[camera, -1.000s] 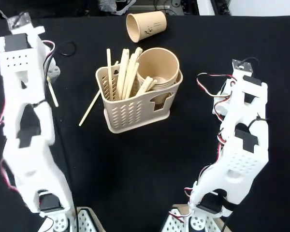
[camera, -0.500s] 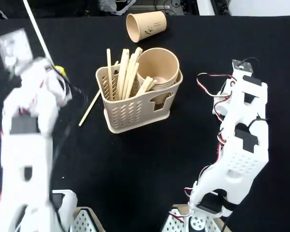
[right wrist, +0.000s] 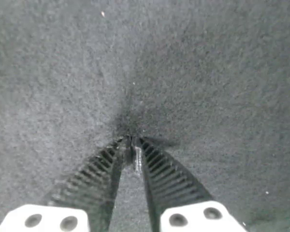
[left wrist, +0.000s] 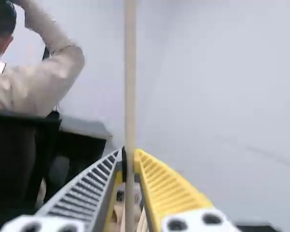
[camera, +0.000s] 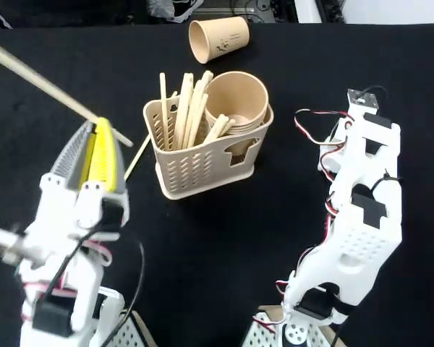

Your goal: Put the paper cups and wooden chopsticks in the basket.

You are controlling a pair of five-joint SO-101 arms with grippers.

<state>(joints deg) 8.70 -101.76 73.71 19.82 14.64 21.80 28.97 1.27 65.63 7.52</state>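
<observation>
A beige slotted basket (camera: 206, 165) stands mid-table with several wooden chopsticks (camera: 184, 108) in one compartment and a stack of paper cups (camera: 236, 97) in the other. Another paper cup (camera: 218, 37) lies on its side beyond the basket. My left gripper (camera: 94, 126) is raised high, left of the basket, shut on one chopstick (camera: 36, 79) that slants off to the far left. In the left wrist view that chopstick (left wrist: 130, 72) runs straight out between the shut left gripper (left wrist: 129, 157). A loose chopstick (camera: 139, 153) lies by the basket. My right gripper (right wrist: 133, 145) rests shut on the mat.
The right arm (camera: 362, 188) stands folded at the right side of the black mat (camera: 224, 246). Open mat lies in front of the basket and between the arms.
The left arm rose from the far left of the mat, lifting the held chopstick higher, and swung up and to the right. The right arm stayed still.
</observation>
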